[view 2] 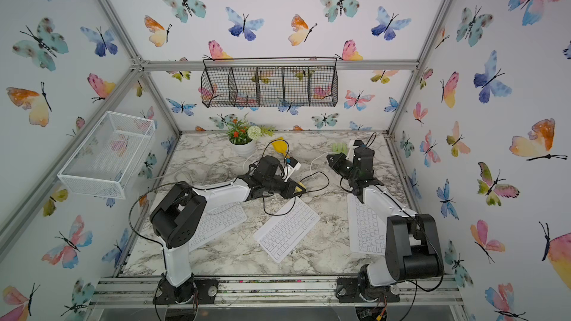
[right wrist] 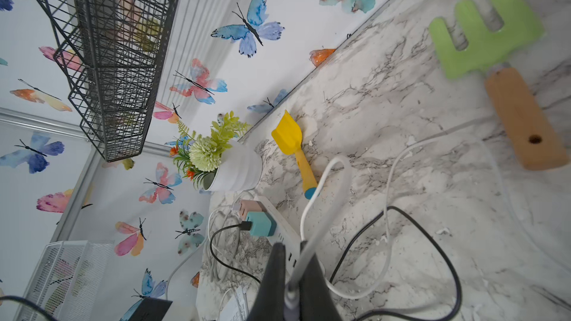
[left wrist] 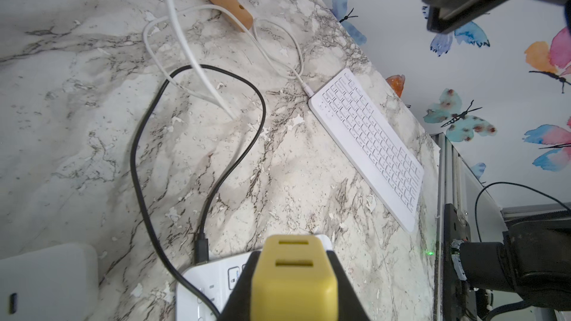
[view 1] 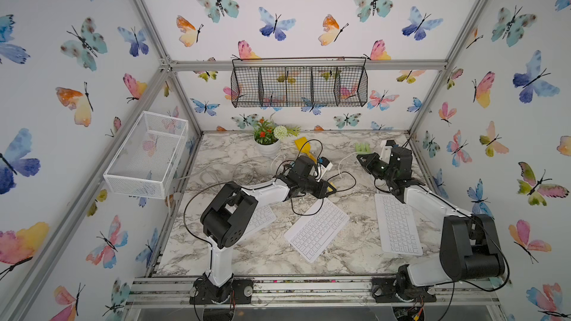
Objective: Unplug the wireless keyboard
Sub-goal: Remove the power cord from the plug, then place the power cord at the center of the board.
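Three white keyboards lie on the marble table: one in the middle (view 1: pixel 316 230), one at the right (view 1: pixel 397 225) and one partly under the left arm (view 1: pixel 262 219). My left gripper (view 1: pixel 328 189) is shut on a yellow plug adapter (left wrist: pixel 293 282) just above the middle keyboard's far corner (left wrist: pixel 197 285), where a black cable (left wrist: pixel 200 242) is plugged in. A thin white cable (left wrist: pixel 296 78) enters the right keyboard's corner (left wrist: pixel 364 137). My right gripper (right wrist: pixel 293 248) hangs above the back of the table, shut on the plug end of a white cable (right wrist: pixel 312 211).
A white power strip (right wrist: pixel 285 233) with a teal charger (right wrist: pixel 261 223) lies behind the left gripper amid looped black and white cables. A potted plant (view 1: pixel 267 137), a yellow shovel (right wrist: pixel 292 140) and a green rake (right wrist: pixel 491 35) sit near the back wall. Wire baskets hang on the walls.
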`<state>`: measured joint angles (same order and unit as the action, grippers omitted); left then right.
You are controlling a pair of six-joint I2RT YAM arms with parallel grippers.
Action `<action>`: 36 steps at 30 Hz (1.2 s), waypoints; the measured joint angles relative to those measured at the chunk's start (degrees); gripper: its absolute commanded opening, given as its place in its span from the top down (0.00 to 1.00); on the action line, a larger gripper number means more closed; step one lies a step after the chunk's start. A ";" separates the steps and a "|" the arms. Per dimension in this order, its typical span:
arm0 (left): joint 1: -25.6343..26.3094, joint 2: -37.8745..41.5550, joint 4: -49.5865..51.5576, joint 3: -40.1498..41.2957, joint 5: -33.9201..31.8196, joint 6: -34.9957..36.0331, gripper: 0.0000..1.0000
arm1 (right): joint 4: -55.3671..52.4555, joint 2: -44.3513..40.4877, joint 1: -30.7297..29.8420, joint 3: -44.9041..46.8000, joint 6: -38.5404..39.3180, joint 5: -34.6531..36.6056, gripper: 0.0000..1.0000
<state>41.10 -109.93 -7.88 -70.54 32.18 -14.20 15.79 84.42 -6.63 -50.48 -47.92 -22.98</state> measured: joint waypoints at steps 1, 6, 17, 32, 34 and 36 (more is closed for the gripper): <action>-0.24 0.13 -0.04 -0.11 0.02 -0.28 1.00 | -1.14 -0.02 0.70 -1.57 1.25 0.90 0.97; -1.70 0.26 0.04 -1.27 0.07 -1.79 1.00 | -5.68 -1.66 4.33 -8.94 7.61 7.26 0.97; -2.75 -3.15 2.36 -12.61 0.07 -2.45 1.00 | -14.60 -7.32 6.88 -12.41 18.25 22.77 0.97; -2.75 -21.42 4.72 -31.93 0.17 -7.72 1.00 | -20.46 -0.92 17.22 -1.40 18.47 24.65 0.97; -2.75 -23.54 4.33 -34.60 0.20 -8.79 1.00 | -19.54 1.79 17.44 -1.51 18.34 24.46 0.96; -2.75 -25.29 3.82 -36.61 0.24 -9.92 1.00 | -18.93 5.25 17.51 -2.16 18.36 24.02 0.96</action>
<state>38.35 -135.22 -4.05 -107.15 32.42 -24.12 -3.14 89.67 10.87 -52.64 -29.56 1.04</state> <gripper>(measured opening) 0.278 0.105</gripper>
